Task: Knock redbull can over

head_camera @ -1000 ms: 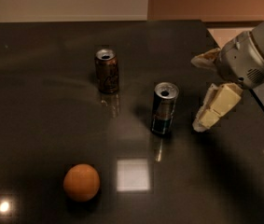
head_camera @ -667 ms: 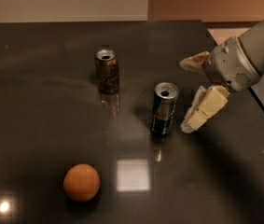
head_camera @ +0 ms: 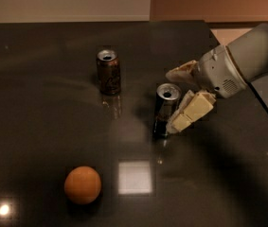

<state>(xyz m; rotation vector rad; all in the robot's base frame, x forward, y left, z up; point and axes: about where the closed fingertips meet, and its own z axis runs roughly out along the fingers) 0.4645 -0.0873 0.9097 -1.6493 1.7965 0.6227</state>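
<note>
Camera view: upright redbull can (head_camera: 165,111) beside gripper (head_camera: 172,100)

Tool (head_camera: 170,101) farther left, now against the redbull can (head_camera: 162,111).

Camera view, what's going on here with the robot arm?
The robot's gripper, fingers open, is at the right side of the redbull can on the dark table, its lower finger seemingly against it. The can stands upright, not yet knocked over. A brown can and an orange sit apart.
</note>
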